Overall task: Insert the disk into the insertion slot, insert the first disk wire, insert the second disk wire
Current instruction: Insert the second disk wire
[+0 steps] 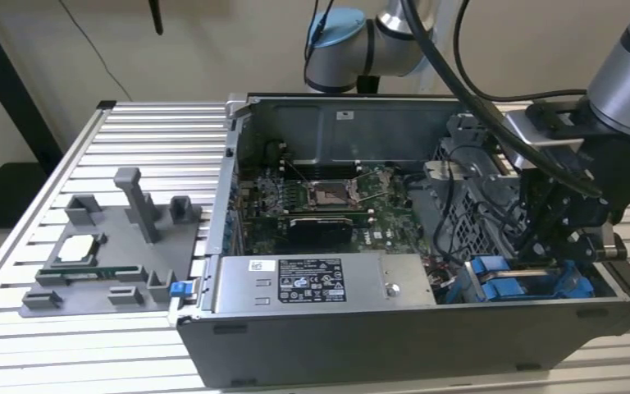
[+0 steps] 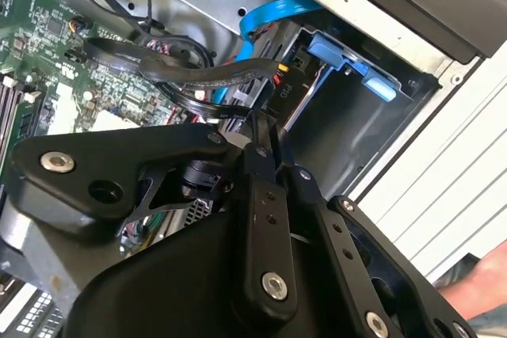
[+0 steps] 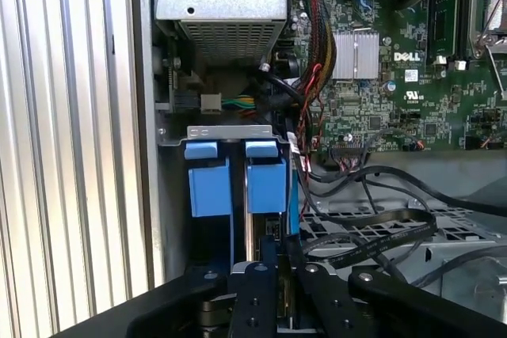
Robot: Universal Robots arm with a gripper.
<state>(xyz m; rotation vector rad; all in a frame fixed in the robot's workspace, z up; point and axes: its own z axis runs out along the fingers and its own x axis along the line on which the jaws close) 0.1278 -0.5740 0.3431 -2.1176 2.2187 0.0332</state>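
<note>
- Ribbed aluminium table carries an open computer case, with a grey parts fixture on the exterior view's left.
- Disk sits in its blue carrier, already inside the insertion slot of the drive cage.
- Gripper hangs just above the carrier, fingers nearly closed; whether they pinch a wire connector I cannot tell.
- Arm reaches steeply down into the case corner.
- Risk: loose black cables nearby could snag the fingers; a misaligned connector might bend.
</note>
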